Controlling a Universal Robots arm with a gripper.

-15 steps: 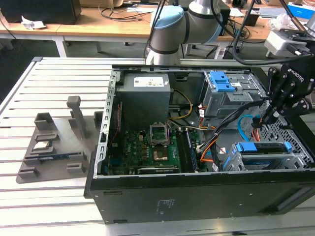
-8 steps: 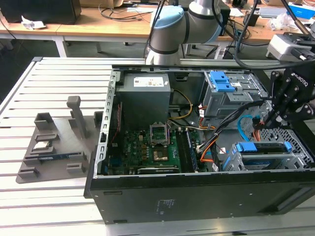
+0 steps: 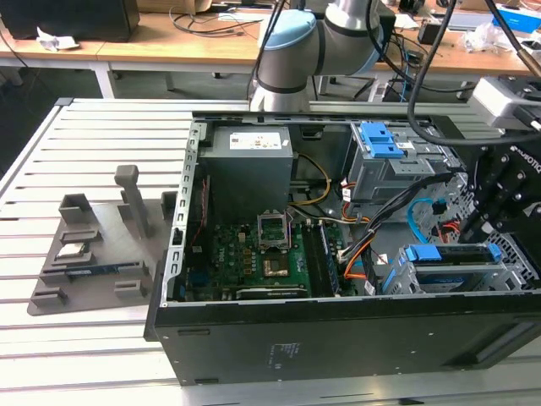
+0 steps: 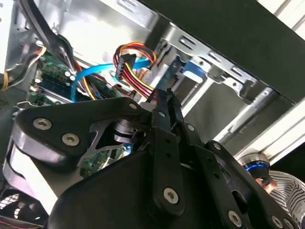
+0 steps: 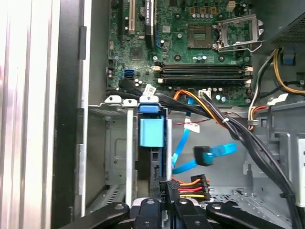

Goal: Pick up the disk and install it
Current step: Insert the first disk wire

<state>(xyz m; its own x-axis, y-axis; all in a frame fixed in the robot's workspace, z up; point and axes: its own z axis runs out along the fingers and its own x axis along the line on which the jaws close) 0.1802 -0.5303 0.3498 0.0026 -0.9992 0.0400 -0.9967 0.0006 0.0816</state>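
Note:
The disk sits edge-on in a slot of the lower grey drive cage (image 3: 499, 266) at the exterior view's right. Its blue carrier (image 3: 444, 253) shows along the cage top. In the first wrist view the carrier's blue end tab (image 5: 151, 132) faces me between the cage rails. My gripper (image 5: 164, 187) hangs just behind the disk's near end, fingers pressed together with nothing between them. The second wrist view has the shut gripper (image 4: 167, 98) pointing at the blue carrier (image 4: 191, 70). Whether the tips touch the disk I cannot tell.
A red, orange and yellow power plug (image 5: 189, 185) and a loose blue data cable (image 5: 209, 153) lie close beside the fingers. The motherboard (image 3: 254, 254), power supply (image 3: 249, 169) and an upper cage with a blue latch (image 3: 380, 139) crowd the case. A grey fixture (image 3: 93, 245) lies on the table.

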